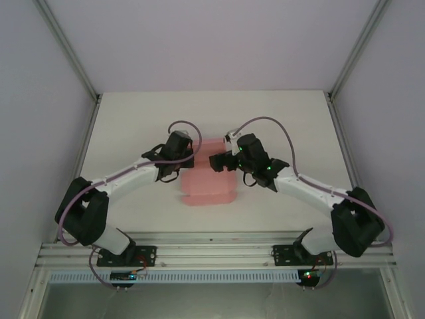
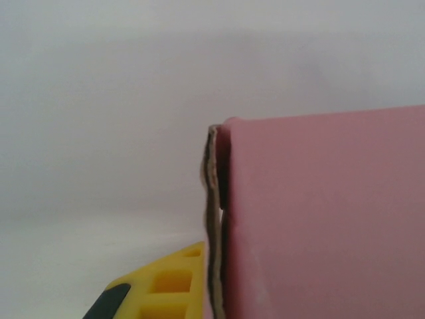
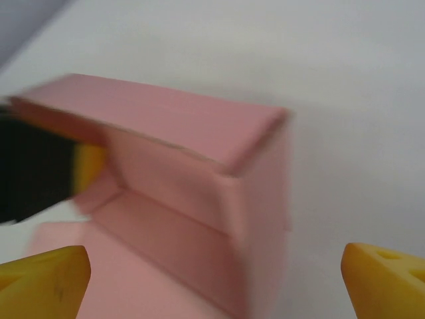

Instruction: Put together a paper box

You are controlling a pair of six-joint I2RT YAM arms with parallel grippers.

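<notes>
At the middle of the white surface [image 1: 133, 126], we see the paper box [image 1: 207, 186] partly folded, walls raised over its flat base. Jaws of the left gripper [image 1: 194, 151] appear clamped on one wall, though that view is poor; the right gripper [image 1: 216, 161] hovers beside it, jaws wide open.

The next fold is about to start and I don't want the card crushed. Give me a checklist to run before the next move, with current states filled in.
1. Right gripper open: ok, fingertips wide apart.
2. Left gripper grip on the paper box: ok, fingers closed on a wall.
3. Far wall upright: ok.
4. Near flap raised: not ok, it lies flat on the table.
5. Right wrist view sharp: not ok, blurred.
</notes>
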